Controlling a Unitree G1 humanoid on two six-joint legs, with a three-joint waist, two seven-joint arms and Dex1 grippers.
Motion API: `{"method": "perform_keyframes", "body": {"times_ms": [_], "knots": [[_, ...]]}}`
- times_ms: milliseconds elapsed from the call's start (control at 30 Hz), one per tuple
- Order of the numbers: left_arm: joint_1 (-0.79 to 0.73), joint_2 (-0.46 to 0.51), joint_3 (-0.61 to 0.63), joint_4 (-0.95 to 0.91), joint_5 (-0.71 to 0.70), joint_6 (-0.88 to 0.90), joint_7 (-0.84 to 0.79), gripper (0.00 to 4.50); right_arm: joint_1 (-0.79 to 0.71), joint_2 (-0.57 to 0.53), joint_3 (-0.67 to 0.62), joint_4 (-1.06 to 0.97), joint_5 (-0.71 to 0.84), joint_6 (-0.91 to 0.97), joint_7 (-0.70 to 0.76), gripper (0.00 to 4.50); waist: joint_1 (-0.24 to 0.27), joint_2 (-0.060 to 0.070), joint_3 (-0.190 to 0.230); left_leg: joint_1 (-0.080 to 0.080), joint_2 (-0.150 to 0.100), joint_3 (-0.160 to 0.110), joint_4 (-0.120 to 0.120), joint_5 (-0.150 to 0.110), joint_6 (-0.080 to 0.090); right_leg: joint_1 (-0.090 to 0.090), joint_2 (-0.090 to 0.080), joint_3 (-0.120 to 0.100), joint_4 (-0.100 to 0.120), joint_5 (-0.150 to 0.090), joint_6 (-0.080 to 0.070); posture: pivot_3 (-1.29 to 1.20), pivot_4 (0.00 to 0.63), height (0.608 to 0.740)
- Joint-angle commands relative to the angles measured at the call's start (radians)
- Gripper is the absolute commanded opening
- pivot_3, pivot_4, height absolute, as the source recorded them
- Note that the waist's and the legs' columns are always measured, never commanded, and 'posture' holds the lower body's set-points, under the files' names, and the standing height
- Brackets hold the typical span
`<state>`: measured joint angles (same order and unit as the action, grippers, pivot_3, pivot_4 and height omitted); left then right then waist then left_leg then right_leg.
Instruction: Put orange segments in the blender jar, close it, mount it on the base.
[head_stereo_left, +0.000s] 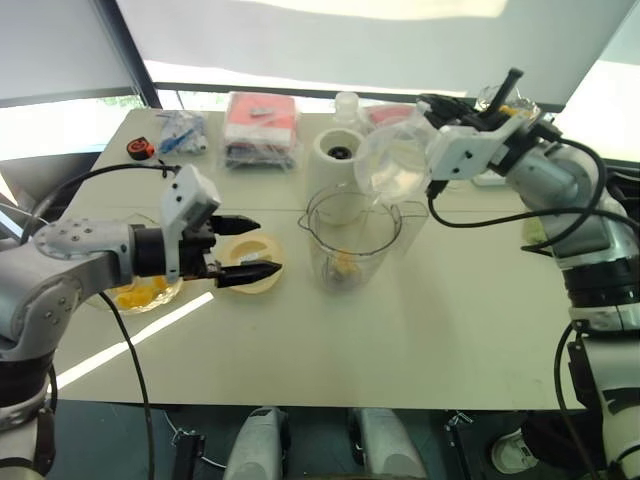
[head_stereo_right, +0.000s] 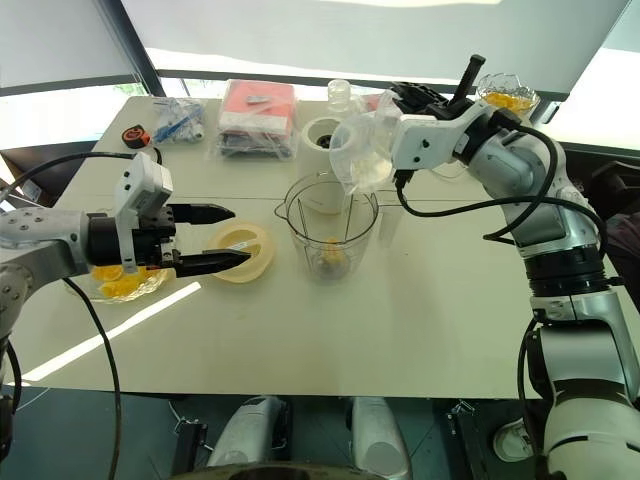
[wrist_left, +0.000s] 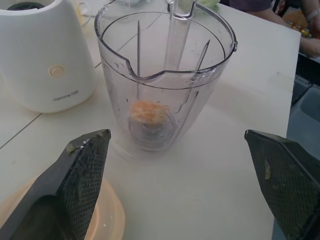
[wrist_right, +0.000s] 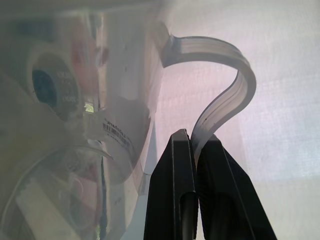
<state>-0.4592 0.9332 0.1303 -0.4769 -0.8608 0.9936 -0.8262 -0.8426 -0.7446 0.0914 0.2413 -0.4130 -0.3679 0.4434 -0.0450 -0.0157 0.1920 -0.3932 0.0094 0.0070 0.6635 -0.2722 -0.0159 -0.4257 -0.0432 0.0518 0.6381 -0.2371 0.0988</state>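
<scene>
My right gripper (wrist_right: 196, 137) is pinched tight on the handle of a small clear plastic mug (head_stereo_left: 395, 160), which it holds tipped at upper centre of the frame, mouth towards the large clear plastic blender jar (head_stereo_left: 352, 240) standing upright mid-frame just below it; a few glossy orange segments (wrist_left: 147, 112) lie at the jar's bottom; the squat white cylindrical base (head_stereo_left: 335, 155) stands just behind the jar. My left gripper (head_stereo_left: 268, 247) hangs with fingers spread wide and empty at centre left, pointing right towards the jar, right over the pale yellow round lid (head_stereo_right: 262, 243) lying flat on the table; closing the jar, I judge, falls to this nearer left arm, reaching down, not across.
</scene>
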Motion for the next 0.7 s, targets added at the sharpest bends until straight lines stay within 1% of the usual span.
{"method": "perform_keyframes", "body": {"times_ms": [33,100,200,300,400,467,533,700], "knots": [[-0.014,0.002,0.004,-0.019,-0.002,-0.009,-0.003,4.5,0.017,0.064,-0.118,-0.081,0.21,0.188,0.044,0.07,0.001,0.0,0.0,0.0,0.0,0.0,0.0,0.0,0.0,0.0,0.0,0.0,0.0,0.0,0.0,0.0,0.15,0.74],[-0.012,0.002,0.004,-0.02,-0.002,-0.01,-0.004,4.5,0.048,0.09,-0.158,-0.125,0.294,0.314,0.076,0.07,0.002,0.0,0.0,0.0,0.001,-0.001,0.0,0.0,0.0,0.0,0.0,0.0,0.002,0.0,0.0,0.0,0.15,0.74],[-0.011,-0.001,0.002,-0.029,0.0,-0.015,-0.003,4.5,0.089,0.129,-0.247,-0.176,0.39,0.497,0.04,0.07,0.007,0.0,0.0,0.0,0.0,-0.002,0.0,0.0,0.0,0.0,0.0,-0.001,0.003,0.0,0.0,0.0,0.15,0.74],[-0.015,-0.005,0.006,-0.046,-0.017,-0.009,-0.001,4.5,0.106,0.186,-0.365,-0.217,0.485,0.664,-0.056,0.07,0.006,0.0,0.0,0.0,0.0,-0.002,0.001,0.0,0.0,0.0,-0.001,-0.001,0.003,0.0,0.0,0.0,0.15,0.74],[-0.021,-0.008,0.008,-0.067,-0.03,-0.002,0.002,4.5,0.122,0.219,-0.464,-0.231,0.521,0.775,-0.172,0.07,0.005,0.0,0.0,0.0,0.0,-0.002,0.001,0.0,0.0,0.0,0.0,-0.001,0.003,0.0,0.0,0.0,0.15,0.74],[-0.03,-0.013,0.009,-0.079,-0.041,0.003,0.007,4.5,0.136,0.245,-0.534,-0.227,0.532,0.831,-0.27,0.07,0.005,0.0,0.0,0.0,0.0,-0.002,0.001,0.0,0.0,0.0,0.0,-0.001,0.003,0.0,0.0,0.0,0.15,0.74],[-0.038,-0.019,0.01,-0.089,-0.054,0.009,0.018,4.5,0.163,0.252,-0.575,-0.21,0.522,0.863,-0.344,0.07,0.005,0.0,0.0,0.0,0.0,-0.002,0.001,0.0,0.0,0.0,0.0,-0.001,0.003,0.0,0.0,0.0,0.15,0.74],[-0.046,-0.035,0.006,-0.107,-0.078,0.02,0.046,4.5,0.262,0.257,-0.598,-0.157,0.515,0.816,-0.408,0.07,0.0,0.0,0.0,0.0,-0.002,-0.001,0.001,0.0,0.0,0.0,0.0,0.0,0.003,0.0,0.0,0.0,0.15,0.74]]}}
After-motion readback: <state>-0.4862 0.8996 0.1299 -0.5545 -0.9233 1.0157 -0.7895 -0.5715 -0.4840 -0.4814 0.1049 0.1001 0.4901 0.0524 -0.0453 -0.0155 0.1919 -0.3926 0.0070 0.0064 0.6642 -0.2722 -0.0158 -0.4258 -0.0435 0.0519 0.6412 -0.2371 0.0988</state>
